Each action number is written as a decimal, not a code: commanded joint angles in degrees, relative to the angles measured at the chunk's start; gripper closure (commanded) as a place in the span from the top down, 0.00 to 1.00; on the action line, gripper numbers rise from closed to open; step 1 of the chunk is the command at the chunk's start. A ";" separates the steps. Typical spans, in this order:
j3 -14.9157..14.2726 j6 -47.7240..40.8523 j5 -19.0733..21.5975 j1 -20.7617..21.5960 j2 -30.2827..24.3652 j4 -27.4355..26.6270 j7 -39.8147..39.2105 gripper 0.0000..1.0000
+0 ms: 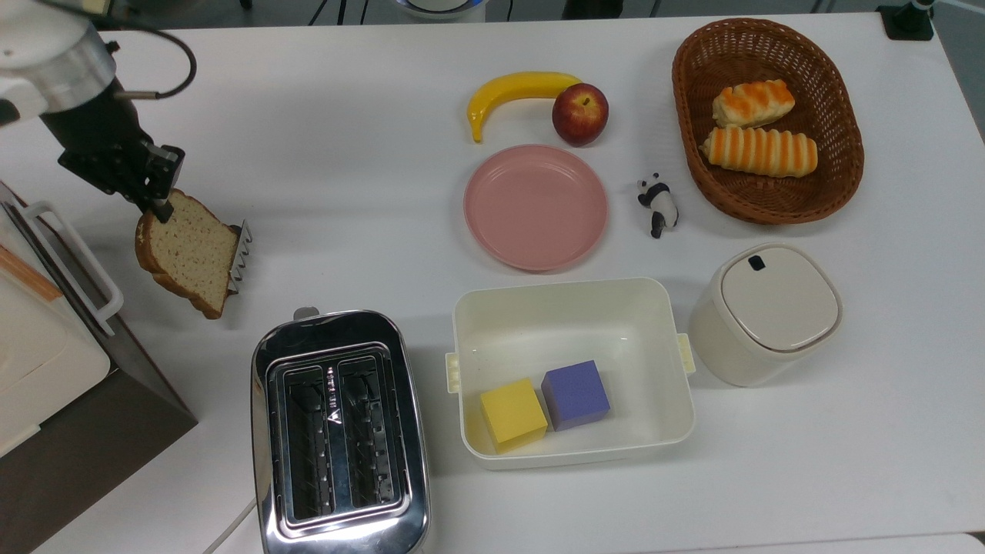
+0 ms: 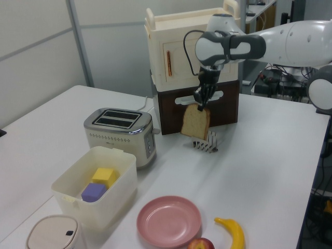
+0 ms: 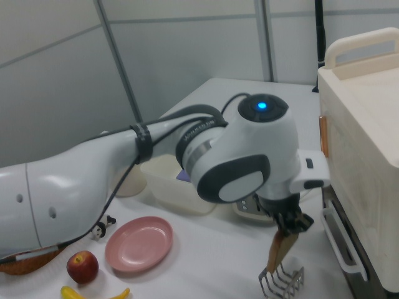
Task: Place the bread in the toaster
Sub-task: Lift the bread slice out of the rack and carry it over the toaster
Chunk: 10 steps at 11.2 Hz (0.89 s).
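My gripper (image 1: pixel 159 206) is shut on the top crust of the brown bread (image 1: pixel 187 250) slice. The slice hangs tilted in the air, clear of the small wire rack (image 1: pixel 240 246) beside it. In the left view the bread (image 2: pixel 196 122) hangs from the gripper (image 2: pixel 201 105) just above and left of the rack (image 2: pixel 206 144). The right view shows the bread (image 3: pixel 278 249) edge-on under the gripper (image 3: pixel 288 233), over the rack (image 3: pixel 280 281). The chrome toaster (image 1: pixel 338 431) stands at the table's front in the top view, slots empty, below and right of the bread. It is also in the left view, the toaster (image 2: pixel 120 132) left of the bread.
A cream-and-brown cabinet (image 1: pixel 46 338) with a white handle stands close to the arm at the top view's left. A white bin (image 1: pixel 571 308) holds yellow and purple blocks. Pink plate (image 1: pixel 535 206), banana (image 1: pixel 515 91), apple (image 1: pixel 580 114), panda figure (image 1: pixel 658 205), wicker basket (image 1: pixel 843 161) and lidded container (image 1: pixel 766 312) lie further right.
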 commanded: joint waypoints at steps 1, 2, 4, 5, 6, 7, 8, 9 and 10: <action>1.20 1.35 3.12 0.49 -2.91 1.69 2.71 0.00; 1.99 1.35 3.13 0.49 -3.35 2.93 2.88 0.00; 5.23 4.92 3.13 0.49 -4.40 5.66 2.97 0.00; 6.73 7.04 3.13 0.49 -4.50 5.76 2.97 0.00; 8.66 9.93 3.13 0.49 -4.41 5.84 2.97 0.00; 9.89 13.36 3.30 0.49 -4.41 5.50 2.97 0.00; 11.39 16.17 4.35 0.49 -4.23 5.49 2.89 0.00; 12.97 19.77 5.75 0.49 -4.06 5.41 2.89 0.00; 14.29 23.03 6.20 0.49 -3.88 5.32 2.89 0.00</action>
